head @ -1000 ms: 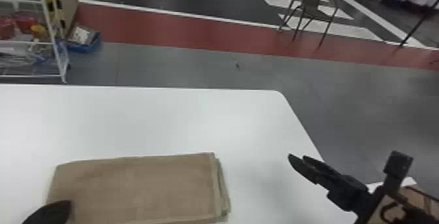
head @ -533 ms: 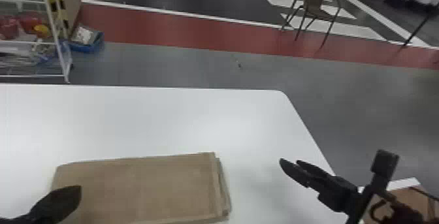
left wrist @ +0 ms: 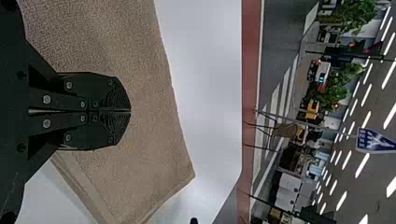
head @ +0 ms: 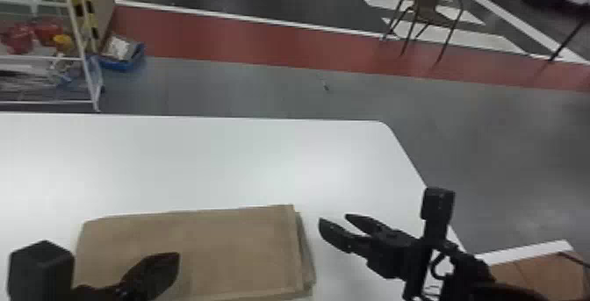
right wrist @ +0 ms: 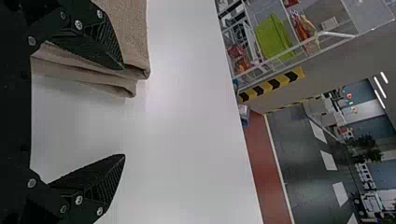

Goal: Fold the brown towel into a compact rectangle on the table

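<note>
So the brown towel (head: 237, 243) is lying on the white counter (head: 219, 159), nearer the robot, around 7 o'clock in the head view. It's already a flat rectangle with layers stacked up, so I'd say at least one fold is in and what's left is another fold or just neatening. The layers at its 3 o'clock edge (head: 307, 252) don't quite line up, with the lower ones peeking out past the top one.

Left gripper (left wrist: 130, 111) is over the cloth, off toward 8 o'clock from the middle. Its fingers are together with no cloth visibly pinched. My guess is that's for pressing or smoothing, since a closed tip makes a decent little iron, but I can't tell if it's actually touching.

Right gripper (head: 335, 220) is just off that 3 o'clock edge, fingers apart and empty. Probably moving in there because that's the handy side for grabbing the stack or squaring it up. If it does grab, it needs every layer, imo; catch only the top one and the fold shears or opens up.
</note>
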Available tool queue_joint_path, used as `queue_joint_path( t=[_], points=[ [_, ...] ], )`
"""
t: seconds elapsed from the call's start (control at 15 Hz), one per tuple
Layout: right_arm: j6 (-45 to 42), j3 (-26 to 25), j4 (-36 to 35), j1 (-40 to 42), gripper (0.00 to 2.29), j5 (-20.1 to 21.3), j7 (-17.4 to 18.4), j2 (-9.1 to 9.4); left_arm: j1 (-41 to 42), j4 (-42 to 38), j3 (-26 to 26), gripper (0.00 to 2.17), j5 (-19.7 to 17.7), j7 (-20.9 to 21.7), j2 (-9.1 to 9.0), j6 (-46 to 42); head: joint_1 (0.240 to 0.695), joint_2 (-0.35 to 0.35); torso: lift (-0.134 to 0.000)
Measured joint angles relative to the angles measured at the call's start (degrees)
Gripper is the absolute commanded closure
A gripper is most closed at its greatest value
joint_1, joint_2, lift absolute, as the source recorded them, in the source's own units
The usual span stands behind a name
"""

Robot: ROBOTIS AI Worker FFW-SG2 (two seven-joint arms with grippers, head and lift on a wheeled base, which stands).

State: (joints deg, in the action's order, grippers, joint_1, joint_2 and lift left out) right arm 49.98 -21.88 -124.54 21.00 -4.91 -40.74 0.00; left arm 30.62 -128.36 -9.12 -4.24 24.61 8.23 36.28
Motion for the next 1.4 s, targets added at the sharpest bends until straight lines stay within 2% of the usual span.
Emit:
queue_joint_path(
  t=[0.2,0.4,0.67,0.87,1.4],
  points=[
    [0.09,5.11,-1.11,0.07,0.26,3.71,1.48,0.0,-2.36,3.46,-2.07,1.87,1.92,-1.1,0.03,-1.49,0.695,-0.278,-0.122],
    [4.14,8.68,-3.48,0.52,0.26,7.12,2.82,0.0,-4.31,5.64,-2.54,1.87,3.24,-1.99,0.23,-2.03,0.695,-0.239,-0.122],
    [11.83,10.34,-3.85,-1.29,0.26,9.25,2.96,0.0,-5.19,6.58,-2.24,1.87,4.47,-2.34,0.4,-2.04,0.695,-0.213,-0.122],
    [12.96,11.49,-2.98,-3.0,0.34,10.25,3.39,0.0,-5.44,6.88,-2.15,1.87,4.82,-2.37,0.59,-1.9,0.695,-0.201,-0.122],
    [18.7,12.67,-2.48,-4.93,0.38,10.88,3.38,0.0,-5.74,7.06,-2.0,1.87,6.37,-3.44,1.26,-1.17,0.695,-0.169,-0.122]
  ],
)
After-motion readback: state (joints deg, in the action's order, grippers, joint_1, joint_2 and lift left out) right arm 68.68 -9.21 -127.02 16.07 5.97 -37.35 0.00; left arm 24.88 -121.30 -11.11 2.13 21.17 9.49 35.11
